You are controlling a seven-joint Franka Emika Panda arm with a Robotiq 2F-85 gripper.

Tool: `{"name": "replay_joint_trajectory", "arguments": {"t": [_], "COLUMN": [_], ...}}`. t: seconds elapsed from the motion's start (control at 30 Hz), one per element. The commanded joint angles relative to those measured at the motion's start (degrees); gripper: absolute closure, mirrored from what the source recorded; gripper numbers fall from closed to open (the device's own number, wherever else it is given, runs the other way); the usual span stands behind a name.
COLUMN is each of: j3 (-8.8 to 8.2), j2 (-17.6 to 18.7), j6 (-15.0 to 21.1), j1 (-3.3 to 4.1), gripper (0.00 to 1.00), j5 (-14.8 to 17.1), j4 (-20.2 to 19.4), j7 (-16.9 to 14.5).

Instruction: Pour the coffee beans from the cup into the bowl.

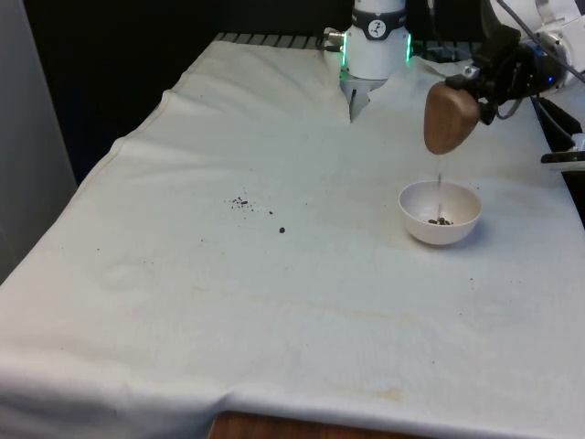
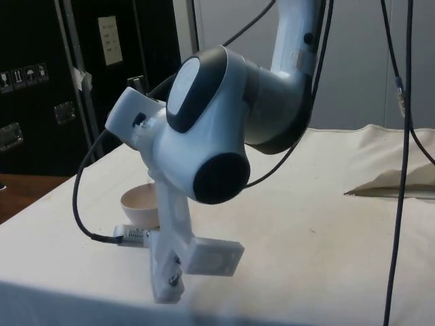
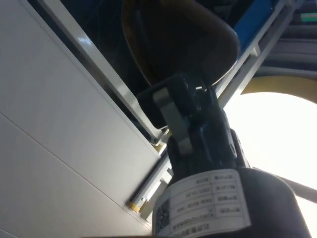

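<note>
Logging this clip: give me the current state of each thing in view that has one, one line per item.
cup: held in the gripper, lifted above the bowl, tipped over, pouring.
bowl: upright on the white cloth, a few coffee beans inside.
falling beans: a thin stream from cup to bowl.
spilled beans: scattered on the cloth, well apart from the bowl.

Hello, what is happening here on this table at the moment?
The robot's gripper holds a brown cup tipped over above a white bowl and is pouring coffee beans. A thin stream falls from the cup, and a few beans already lie in the bowl. Some spilled beans lie on the white cloth, towards the front view's left, away from the bowl.
</note>
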Motion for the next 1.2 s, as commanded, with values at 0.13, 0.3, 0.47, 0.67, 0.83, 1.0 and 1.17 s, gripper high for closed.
{"name": "replay_joint_trajectory", "arguments": {"t": [0.13, 0.3, 0.47, 0.67, 0.83, 1.0, 1.17], "j3": [0.92, 1.89, 2.29, 2.23, 2.46, 2.58, 2.18], "j2": [1.1, 2.6, 3.3, 3.3, 3.1, 2.7, 2.9], "j6": [-4.2, -7.6, -8.0, -8.0, -7.5, -6.6, -6.9], "j1": [0.69, 0.69, 0.06, -0.06, -0.57, -1.43, -1.55], "gripper": [1.0, 1.0, 1.0, 1.0, 1.0, 1.0, 1.0], "j5": [-0.6, -1.3, -1.5, -1.7, -1.4, -1.2, -1.3], "j4": [-0.5, -0.6, -0.4, -0.5, -0.7, -0.9, -0.5], "j7": [0.1, 0.6, 1.3, 1.5, 2.3, 3.1, 3.7]}}
